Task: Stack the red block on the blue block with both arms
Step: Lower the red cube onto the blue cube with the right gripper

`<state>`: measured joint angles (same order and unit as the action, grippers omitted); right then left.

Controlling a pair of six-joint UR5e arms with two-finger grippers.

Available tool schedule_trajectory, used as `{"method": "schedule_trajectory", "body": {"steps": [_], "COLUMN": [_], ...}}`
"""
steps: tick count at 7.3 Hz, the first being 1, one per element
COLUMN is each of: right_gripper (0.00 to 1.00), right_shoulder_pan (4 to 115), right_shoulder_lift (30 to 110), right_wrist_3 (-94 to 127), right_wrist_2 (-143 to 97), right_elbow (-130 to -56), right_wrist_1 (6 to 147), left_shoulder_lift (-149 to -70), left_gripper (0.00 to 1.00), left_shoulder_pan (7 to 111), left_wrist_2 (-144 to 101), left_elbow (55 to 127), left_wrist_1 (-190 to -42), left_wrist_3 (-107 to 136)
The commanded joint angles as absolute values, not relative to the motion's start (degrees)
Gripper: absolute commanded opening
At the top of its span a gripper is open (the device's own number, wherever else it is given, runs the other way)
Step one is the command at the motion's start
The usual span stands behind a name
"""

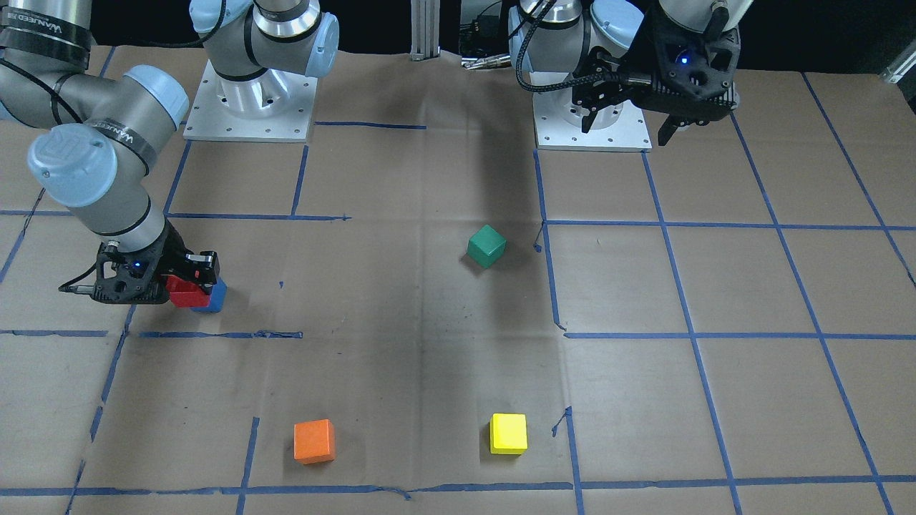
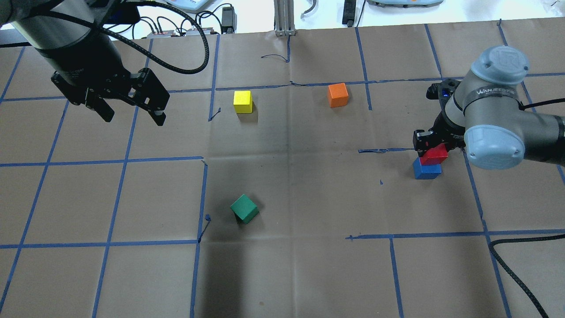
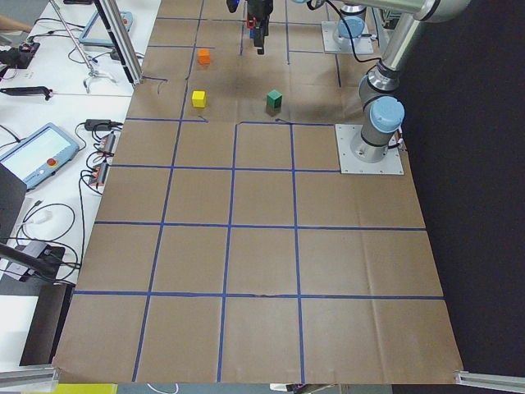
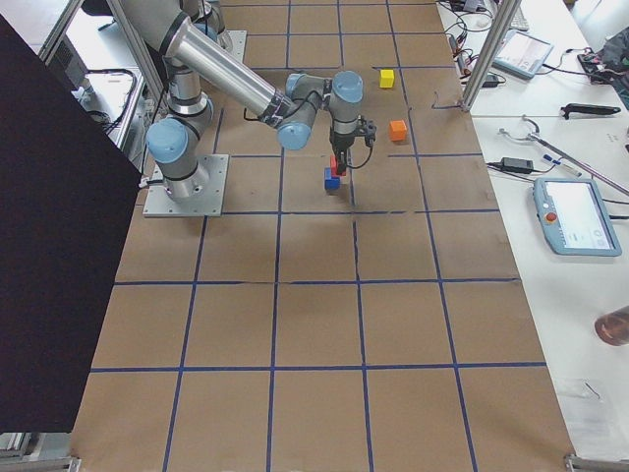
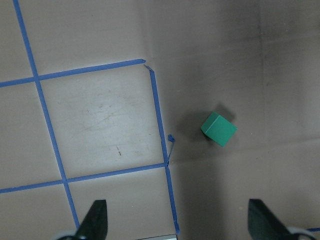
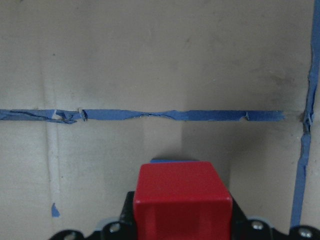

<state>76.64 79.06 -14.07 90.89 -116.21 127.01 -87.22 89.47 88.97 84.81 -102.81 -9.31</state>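
My right gripper [image 2: 435, 149] is shut on the red block [image 2: 434, 154] and holds it directly over the blue block [image 2: 427, 170], which sits on the brown paper at the table's right side. In the front-facing view the red block [image 1: 186, 293] covers most of the blue block [image 1: 215, 295]. The right wrist view shows the red block [image 6: 182, 197] between the jaws, with only a thin strip of the blue block [image 6: 172, 160] beyond it. I cannot tell whether the two blocks touch. My left gripper [image 2: 132, 117] is open and empty, high over the far left.
A green block [image 2: 244, 209] lies near the table's middle and shows in the left wrist view [image 5: 219, 129]. A yellow block [image 2: 242, 101] and an orange block [image 2: 338, 95] sit on the far side. Blue tape lines grid the paper.
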Motion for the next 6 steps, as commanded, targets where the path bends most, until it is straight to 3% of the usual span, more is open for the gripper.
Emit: {"method": "schedule_trajectory", "body": {"steps": [1,6], "right_gripper": [0.1,0.1], "right_shoulder_pan": [76.64,76.55], "right_shoulder_lift": [79.71,79.63], "right_wrist_3": [-13.89,-12.92], "right_wrist_2": [90.97,90.7], "right_elbow": [-116.37,-116.72], "right_wrist_1": [126.92,125.69], "left_shoulder_lift": [-87.01,-87.8], "left_gripper": [1.0,1.0], "left_shoulder_pan": [89.47,89.38], "left_wrist_2": [88.95,89.38], "left_elbow": [84.81,84.9], "left_wrist_1": [-102.4,-102.3], "left_wrist_3": [-9.32,-9.49]}}
